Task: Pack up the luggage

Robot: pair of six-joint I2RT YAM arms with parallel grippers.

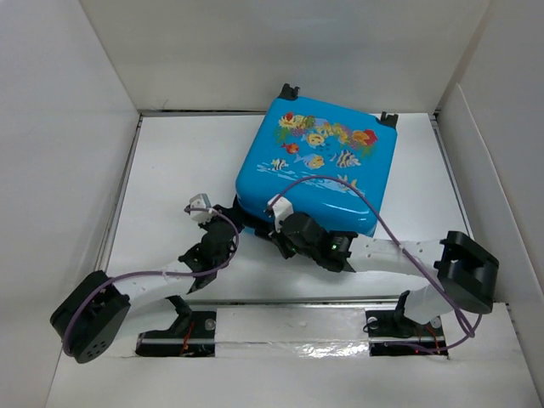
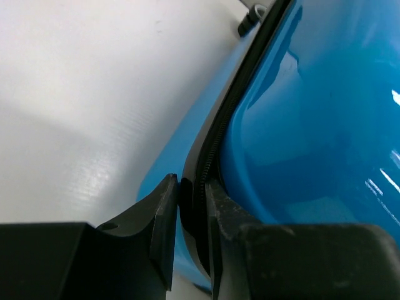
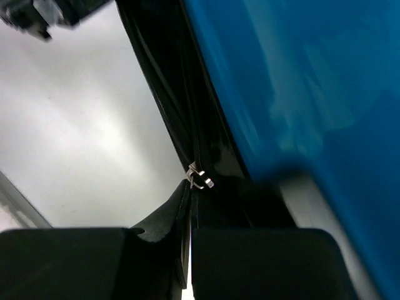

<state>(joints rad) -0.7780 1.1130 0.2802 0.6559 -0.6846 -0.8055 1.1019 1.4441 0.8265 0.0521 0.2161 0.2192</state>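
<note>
The luggage (image 1: 314,161) is a bright blue suitcase with fish print, lying flat and closed at the back middle of the table. My left gripper (image 1: 226,228) is at its near-left corner. In the left wrist view the gripper (image 2: 190,190) is shut on the black zipper band (image 2: 215,144) along the blue shell (image 2: 312,112). My right gripper (image 1: 279,231) is at the near edge, beside the left one. In the right wrist view the gripper (image 3: 190,197) is shut on the zipper pull, just below the silver slider (image 3: 199,178).
White walls (image 1: 59,127) enclose the table on the left, back and right. The suitcase's black wheels (image 1: 291,89) point to the back wall. Purple cables (image 1: 340,183) loop over both arms. A taped strip (image 1: 289,344) runs along the near edge between the arm bases.
</note>
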